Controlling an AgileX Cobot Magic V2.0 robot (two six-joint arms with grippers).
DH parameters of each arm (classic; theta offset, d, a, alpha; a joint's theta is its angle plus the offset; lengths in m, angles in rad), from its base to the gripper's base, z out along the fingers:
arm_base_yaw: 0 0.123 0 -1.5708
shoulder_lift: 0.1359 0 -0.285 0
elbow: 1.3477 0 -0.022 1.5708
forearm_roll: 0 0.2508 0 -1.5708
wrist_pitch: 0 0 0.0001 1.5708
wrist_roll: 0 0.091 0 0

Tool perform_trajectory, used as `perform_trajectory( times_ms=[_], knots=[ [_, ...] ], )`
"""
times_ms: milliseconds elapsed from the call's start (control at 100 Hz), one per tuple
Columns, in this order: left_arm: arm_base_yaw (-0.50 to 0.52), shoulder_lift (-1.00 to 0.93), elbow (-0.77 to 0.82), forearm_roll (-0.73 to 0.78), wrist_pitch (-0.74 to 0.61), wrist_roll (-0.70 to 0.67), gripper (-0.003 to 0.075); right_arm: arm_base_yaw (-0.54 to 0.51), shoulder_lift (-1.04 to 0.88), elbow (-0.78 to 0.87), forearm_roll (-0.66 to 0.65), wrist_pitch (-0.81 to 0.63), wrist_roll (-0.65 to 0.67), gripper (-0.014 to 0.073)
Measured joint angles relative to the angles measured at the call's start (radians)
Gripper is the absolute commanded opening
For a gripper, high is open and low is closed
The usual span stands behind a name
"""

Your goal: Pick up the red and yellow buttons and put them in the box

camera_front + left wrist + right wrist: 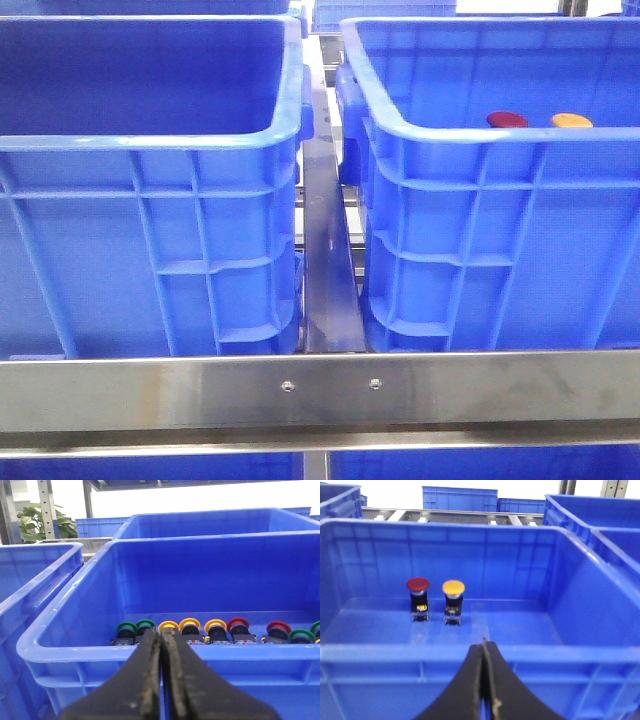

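I am seeing the red button (418, 584) and yellow button (453, 587) standing upright in the box (530, 652) — both the left gripper (161, 633) and the right gripper (483, 643) are clenched, empty, outside the rims.

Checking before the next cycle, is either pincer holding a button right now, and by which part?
Nothing is held. The left pincer and right pincer are both shut on nothing. The red button and yellow button stand in the box.

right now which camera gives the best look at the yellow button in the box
The right wrist view: the yellow button stands whole, cap and base, beside the red button. The front view shows only its cap over the box rim. The left wrist view misses it.
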Motion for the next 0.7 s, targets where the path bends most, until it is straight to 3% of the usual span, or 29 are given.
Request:
perform_trajectory(
  times_ms=[320, 700],
  knots=[
    [0.0, 0.0, 0.0, 0.0, 0.0, 0.0, -0.002, 0.0, -0.139, 0.056, -0.02, 0.017, 0.004, -0.0069],
    [0.0, 0.0, 0.0, 0.0, 0.0, 0.0, -0.002, 0.0, -0.148, 0.058, -0.024, 0.079, 0.004, -0.0069]
  ],
)
